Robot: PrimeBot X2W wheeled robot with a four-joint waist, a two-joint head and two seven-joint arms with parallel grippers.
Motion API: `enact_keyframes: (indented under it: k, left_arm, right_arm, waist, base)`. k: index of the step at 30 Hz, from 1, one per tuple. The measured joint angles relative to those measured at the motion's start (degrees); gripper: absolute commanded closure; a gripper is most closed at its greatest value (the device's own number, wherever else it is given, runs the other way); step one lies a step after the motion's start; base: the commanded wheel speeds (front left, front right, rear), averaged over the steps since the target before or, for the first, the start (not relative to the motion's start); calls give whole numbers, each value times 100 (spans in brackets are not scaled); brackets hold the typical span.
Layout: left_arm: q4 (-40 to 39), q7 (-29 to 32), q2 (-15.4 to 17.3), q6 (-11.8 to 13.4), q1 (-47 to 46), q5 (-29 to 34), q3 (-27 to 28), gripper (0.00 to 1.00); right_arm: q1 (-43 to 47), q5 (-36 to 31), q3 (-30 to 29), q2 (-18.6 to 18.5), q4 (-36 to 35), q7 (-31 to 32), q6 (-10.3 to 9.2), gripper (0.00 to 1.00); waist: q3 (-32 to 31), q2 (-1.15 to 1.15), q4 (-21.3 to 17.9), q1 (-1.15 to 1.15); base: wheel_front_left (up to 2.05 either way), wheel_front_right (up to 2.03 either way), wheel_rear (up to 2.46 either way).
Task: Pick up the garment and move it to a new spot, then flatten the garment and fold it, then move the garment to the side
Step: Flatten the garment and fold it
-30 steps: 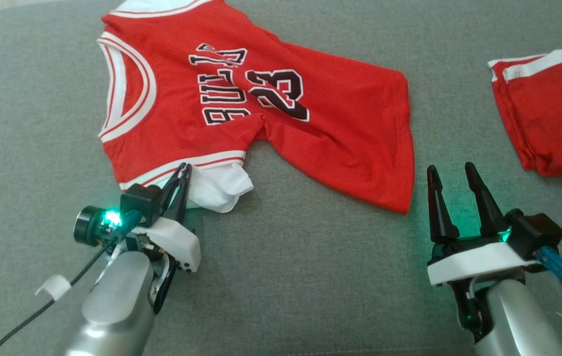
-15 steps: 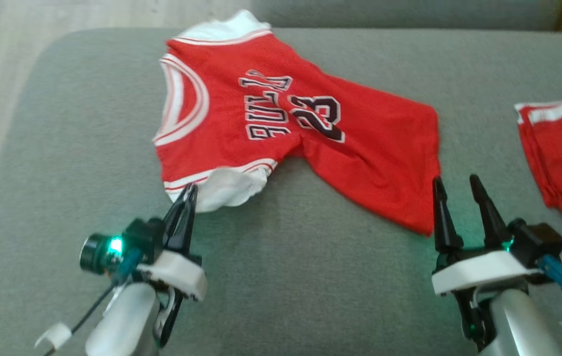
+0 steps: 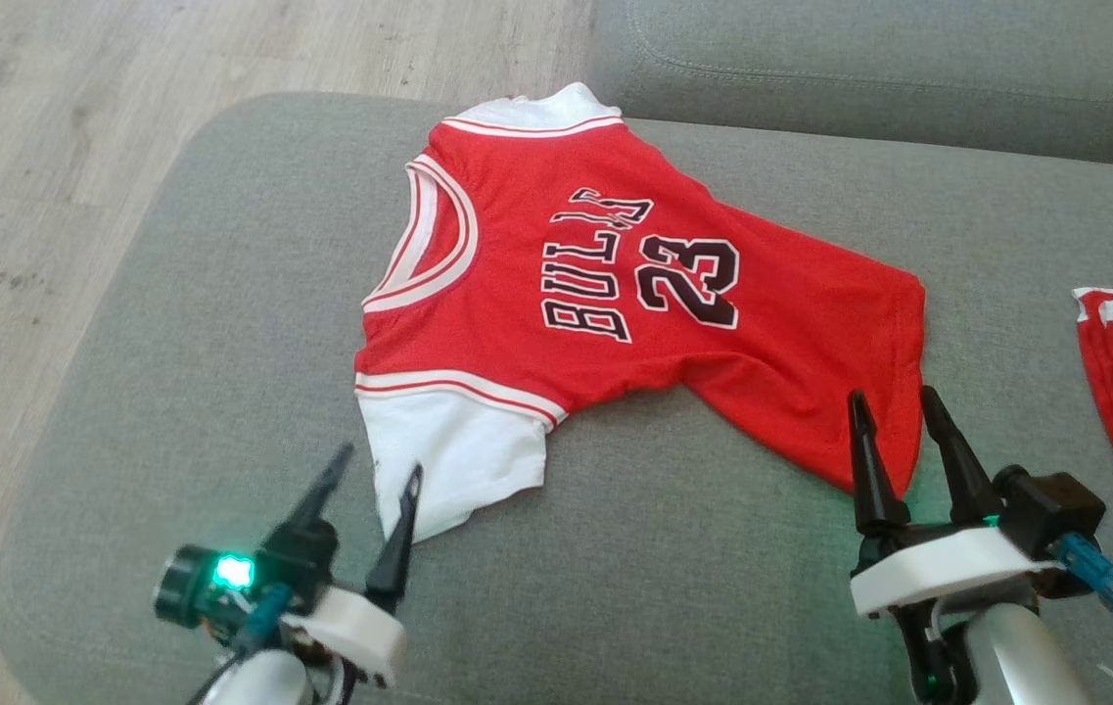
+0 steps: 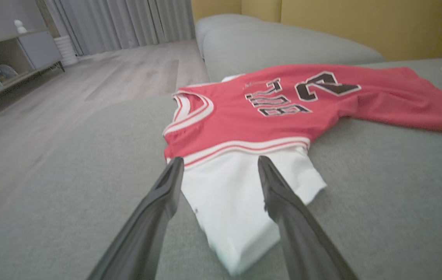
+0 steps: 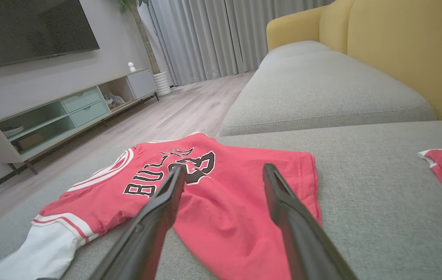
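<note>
Since the jersey (image 3: 634,294) lies spread mid-frame on the grey cushion (image 3: 223,343), my left gripper (image 3: 381,459) sits lower left, jaws apart over its white sleeve (image 3: 458,450); right gripper (image 3: 891,395), also apart, sits lower right at the hem (image 3: 911,333), likely for flattening.

- Grey sofa cushion (image 3: 174,343) fills the near ground, with a yellow backrest (image 5: 407,50) at far right.
- Pale wood floor (image 3: 47,147) lies to the left.
- Grey curtains (image 5: 213,39), a wall-mounted television (image 5: 30,27) and a low cabinet (image 5: 69,112) stand far off.
</note>
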Motion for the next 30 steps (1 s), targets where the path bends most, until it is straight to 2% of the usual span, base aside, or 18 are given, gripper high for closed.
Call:
enact_keyframes:
  k: [4, 8, 11, 14, 19, 24, 30]
  left_arm:
    - [-257, -178, -44, 242, -4, -153, 259, 0]
    - [-333, -248, -129, 332, 40, -323, 399, 0]
    - [-224, -233, -229, 308, 119, -494, 455, 0]
    - [105, 178, -271, 121, 130, -666, 413, 0]
    - [527, 528, -310, 153, 141, -857, 454, 0]
    - [900, 630, -298, 171, 133, -912, 497, 0]
    - [1095, 698, -290, 20, -75, -1005, 489, 0]
  right_arm:
    - [1, 0, 10, 0, 1, 0, 1, 0]
    - [2, 0, 26, 0, 0, 0, 1, 0]
    - [4, 0, 44, 0, -1, 0, 1, 0]
    - [4, -1, 55, -1, -7, 0, 1, 0]
    - [2, -2, 60, 0, -31, 0, 1, 0]
    - [1, -3, 67, -1, -51, 0, 1, 0]
    - [-3, -11, 71, 0, -94, 0, 1, 0]
  waist:
    - [-6, 0, -35, 1]
    - [-5, 0, -114, 1]
    - [16, 0, -178, 1]
    - [60, 0, -252, 1]
    - [192, 0, -368, 1]
    - [291, 0, -488, 2]
    - [398, 0, -614, 1]
  base:
    - [0, 0, 0]
    - [0, 0, 0]
    - [0, 0, 0]
    - [0, 0, 0]
    - [0, 0, 0]
    - [0, 0, 0]
    - [0, 0, 0]
